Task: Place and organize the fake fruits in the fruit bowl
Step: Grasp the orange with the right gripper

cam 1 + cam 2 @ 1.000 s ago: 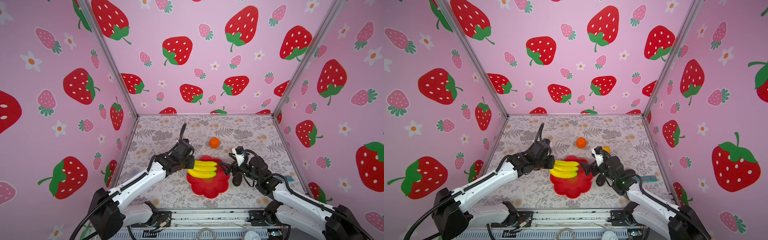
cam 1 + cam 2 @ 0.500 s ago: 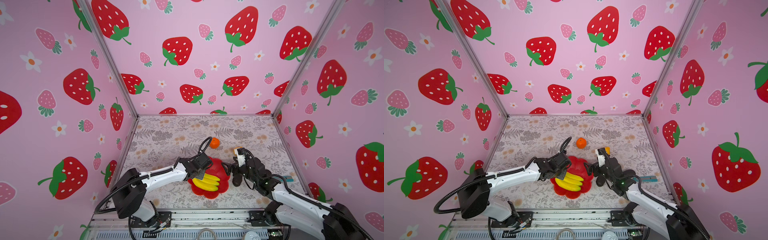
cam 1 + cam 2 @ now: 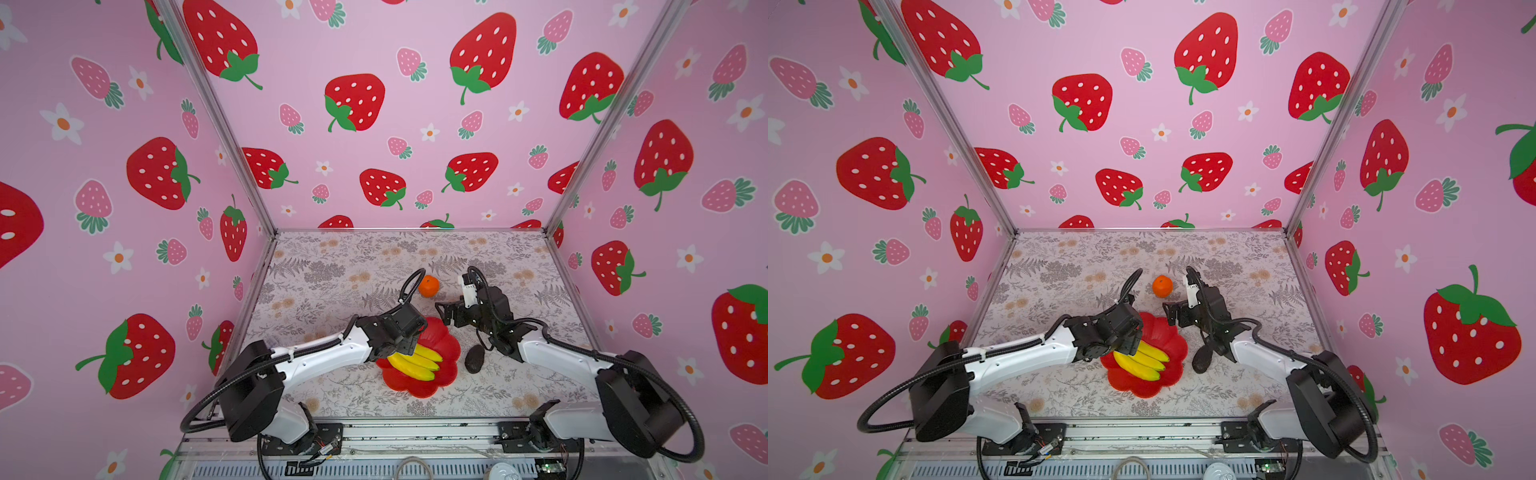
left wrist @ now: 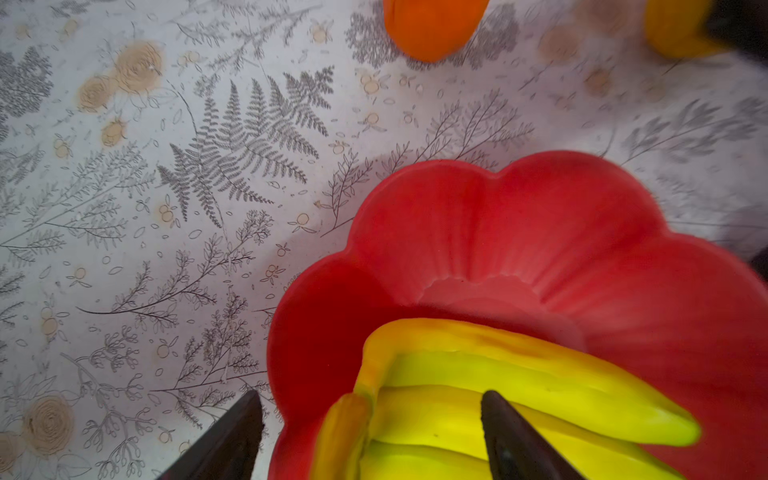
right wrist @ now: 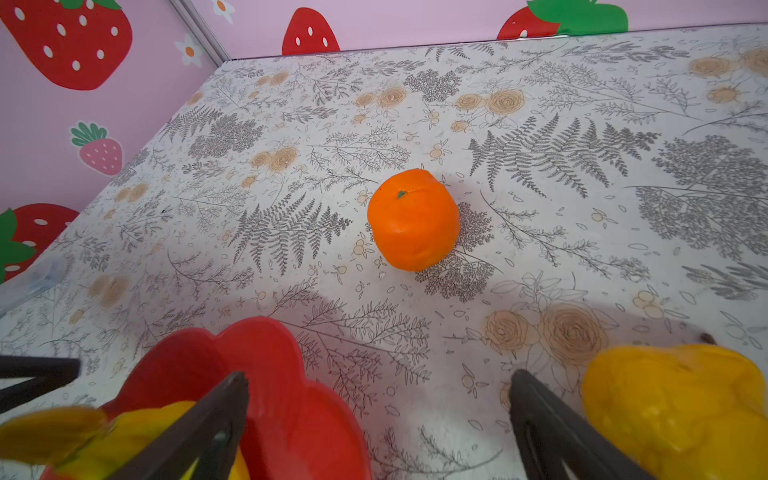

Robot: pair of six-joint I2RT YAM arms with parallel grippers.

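Orange (image 3: 429,286) on table (image 3: 332,291), at 11 o'clock near my right gripper (image 3: 442,314), jaws apart, the nearer arm | left gripper (image 4: 370,395) spread over banana bunch (image 3: 415,361) lying in fruit bowl (image 3: 449,348)

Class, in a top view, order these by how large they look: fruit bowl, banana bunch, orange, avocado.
1. fruit bowl
2. banana bunch
3. avocado and orange: these look alike, and the orange lies farther back, so they are left unranked.
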